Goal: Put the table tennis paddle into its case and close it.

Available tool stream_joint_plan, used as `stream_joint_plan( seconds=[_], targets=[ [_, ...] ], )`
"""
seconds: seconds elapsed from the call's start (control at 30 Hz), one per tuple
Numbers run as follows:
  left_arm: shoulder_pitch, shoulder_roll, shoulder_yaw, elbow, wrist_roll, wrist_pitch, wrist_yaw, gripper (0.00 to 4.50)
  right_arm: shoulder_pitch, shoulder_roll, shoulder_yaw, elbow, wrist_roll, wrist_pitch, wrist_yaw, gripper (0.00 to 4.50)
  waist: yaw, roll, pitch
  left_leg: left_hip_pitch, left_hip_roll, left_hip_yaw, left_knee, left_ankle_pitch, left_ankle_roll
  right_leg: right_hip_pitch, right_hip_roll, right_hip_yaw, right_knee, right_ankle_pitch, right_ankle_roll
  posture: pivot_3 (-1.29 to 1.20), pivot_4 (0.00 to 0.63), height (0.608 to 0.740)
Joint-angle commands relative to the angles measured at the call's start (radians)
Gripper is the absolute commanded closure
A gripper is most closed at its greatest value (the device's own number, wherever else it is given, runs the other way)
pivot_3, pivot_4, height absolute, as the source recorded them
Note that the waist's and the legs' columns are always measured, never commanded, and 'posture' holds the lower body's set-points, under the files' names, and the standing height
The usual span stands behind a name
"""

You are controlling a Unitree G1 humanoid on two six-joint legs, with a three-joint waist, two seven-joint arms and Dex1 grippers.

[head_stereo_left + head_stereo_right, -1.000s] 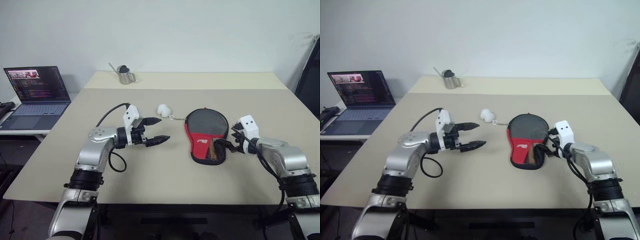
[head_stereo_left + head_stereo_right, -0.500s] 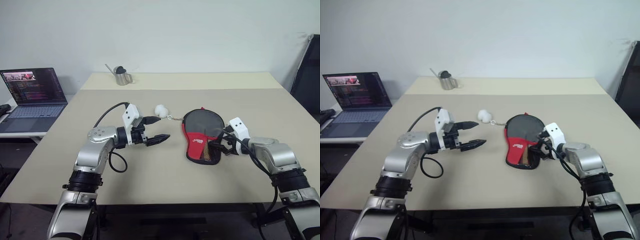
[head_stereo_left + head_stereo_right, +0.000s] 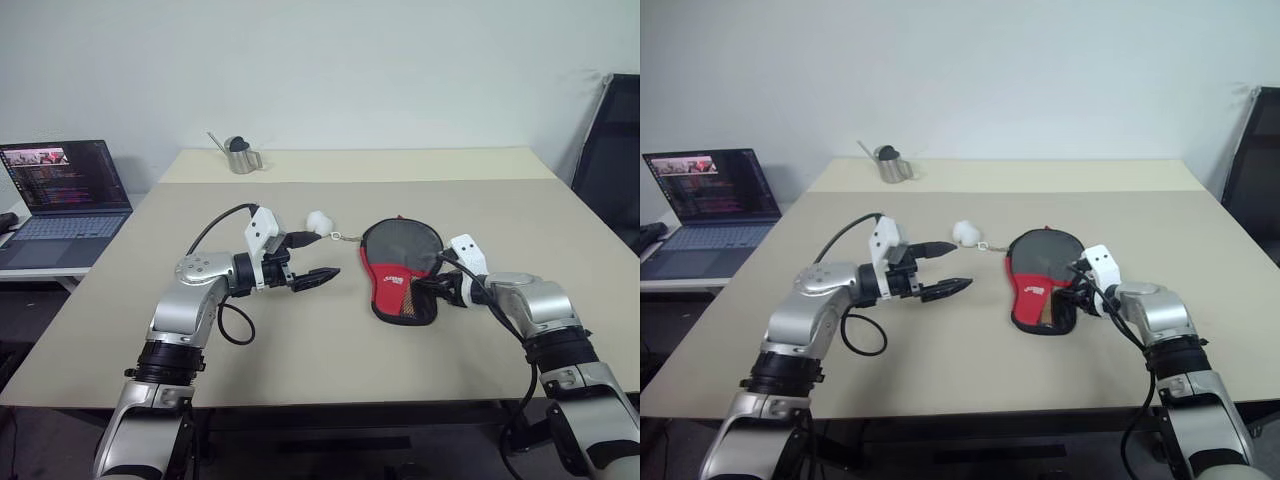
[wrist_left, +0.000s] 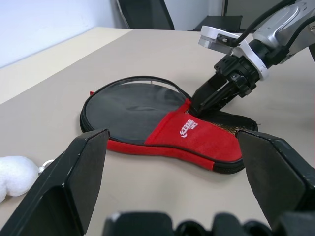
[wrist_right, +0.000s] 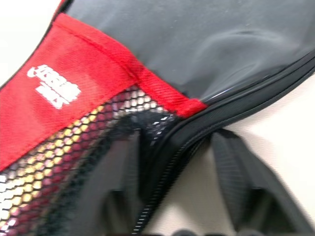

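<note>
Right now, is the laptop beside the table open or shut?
Open: the laptop has its lid raised, screen lit, and keyboard showing.

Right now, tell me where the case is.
The case lies flat on the table, right of centre, between both grippers; the right gripper is at its edge.

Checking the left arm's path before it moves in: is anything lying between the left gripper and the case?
Only the white fluffy ball on its chain, lying a little aside of the line from the open left gripper to the case. The table between them is otherwise bare.
</note>
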Motion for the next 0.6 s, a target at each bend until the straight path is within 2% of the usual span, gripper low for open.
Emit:
stream_joint_plan(
  seconds=[0.03, 0.17, 0.4, 0.6],
  targets=[
    [0.002, 0.026, 0.007, -0.040, -0.013, -0.016, -0.011, 0.00, 0.011, 0.031, 0.009, 0.021, -0.005, 0.046, -0.018, 3.63, -0.002, 0.000, 0.000, 0.000, 0.000, 0.000, 0.000, 0.000, 0.000, 0.000, 0.001, 0.000, 0.000, 0.000, -0.001, 0.00, 0.150, 0.740],
    [0.043, 0.063, 0.005, -0.049, -0.016, -0.011, -0.041, 0.00, 0.006, 0.059, -0.013, 0.009, 0.008, 0.065, -0.035, 4.49, -0.005, 0.000, 0.000, 0.003, 0.001, 0.001, -0.001, 0.000, 0.000, 0.000, 0.005, 0.003, 0.000, 0.002, -0.003, 0.00, 0.150, 0.740],
    [0.188, 0.170, -0.003, -0.152, -0.062, 0.048, -0.151, 0.00, 0.018, 0.106, -0.023, -0.090, 0.049, 0.131, -0.018, 4.49, -0.007, 0.001, 0.000, 0.006, 0.010, 0.007, -0.004, 0.000, 0.000, -0.001, 0.008, 0.009, -0.001, 0.002, -0.003, 0.00, 0.150, 0.740],
    [0.263, 0.223, 0.007, -0.241, -0.104, 0.102, -0.184, 0.00, 0.047, 0.149, -0.021, -0.222, 0.093, 0.225, -0.015, 4.49, -0.009, 0.001, 0.000, 0.009, 0.016, 0.015, -0.011, -0.001, -0.002, -0.004, 0.013, 0.016, -0.002, 0.002, -0.004, 0.00, 0.150, 0.740]
  ],
)
